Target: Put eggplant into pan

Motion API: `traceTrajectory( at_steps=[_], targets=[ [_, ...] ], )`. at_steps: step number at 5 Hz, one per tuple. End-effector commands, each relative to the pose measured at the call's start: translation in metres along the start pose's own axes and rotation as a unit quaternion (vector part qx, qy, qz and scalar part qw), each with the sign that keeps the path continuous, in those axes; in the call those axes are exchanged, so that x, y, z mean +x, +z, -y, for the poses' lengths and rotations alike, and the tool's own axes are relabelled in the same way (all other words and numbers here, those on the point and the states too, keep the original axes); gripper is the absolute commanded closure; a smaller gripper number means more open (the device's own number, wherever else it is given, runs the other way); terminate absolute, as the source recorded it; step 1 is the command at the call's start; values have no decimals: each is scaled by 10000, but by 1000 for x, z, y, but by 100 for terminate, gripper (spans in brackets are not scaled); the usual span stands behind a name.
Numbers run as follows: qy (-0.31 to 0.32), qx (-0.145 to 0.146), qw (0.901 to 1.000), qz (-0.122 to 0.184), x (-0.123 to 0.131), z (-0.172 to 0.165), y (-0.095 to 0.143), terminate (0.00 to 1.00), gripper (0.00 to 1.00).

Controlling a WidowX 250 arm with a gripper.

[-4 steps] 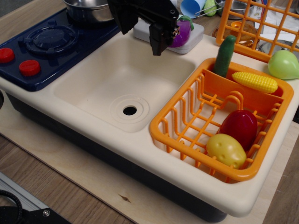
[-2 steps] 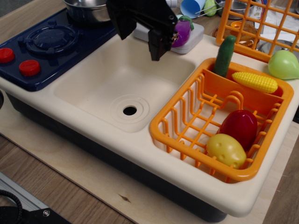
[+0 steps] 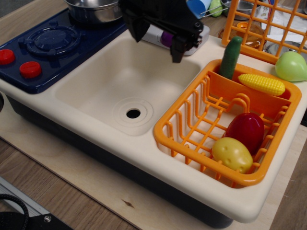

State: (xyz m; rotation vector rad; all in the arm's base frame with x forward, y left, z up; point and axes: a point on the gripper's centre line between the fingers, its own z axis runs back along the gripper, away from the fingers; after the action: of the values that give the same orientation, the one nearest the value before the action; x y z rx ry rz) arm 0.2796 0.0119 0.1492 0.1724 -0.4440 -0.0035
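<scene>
Now pincer [image 3: 178,42] shifted right, over eggplant [image 3: 167,38].

My black gripper [image 3: 163,34] hung at the upper centre of the view, fingers pointed downward. One finger [image 3: 178,48] showed clearly; the jaws were wide open.

Matte black, blocky end effector [image 3: 158,36]; angular fingers [image 3: 178,48].
</scene>
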Motion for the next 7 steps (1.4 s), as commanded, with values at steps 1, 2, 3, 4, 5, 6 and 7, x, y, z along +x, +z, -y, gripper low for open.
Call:
traceTrajectory(
  at_steps=[1,2,3,4,5,6,7],
  targets=[
    [-20,-75,9987,509,18,-3,5,0,0],
    [-97,-200,9971,727,27,-9,-2,0,0],
    [-96,-360,9950,925,32,-10,-13,0,0],
    [-130,-485,9909,1245,34,-8,-28,0,0],
    [-198,-660,9873,1433,36,-8,-45,0,0],
    [-114,-800,9863,1437,34,-7,-57,0,100],
    [-120,-713,9882,1348,34,-7,-49,0,100]
  ],
)
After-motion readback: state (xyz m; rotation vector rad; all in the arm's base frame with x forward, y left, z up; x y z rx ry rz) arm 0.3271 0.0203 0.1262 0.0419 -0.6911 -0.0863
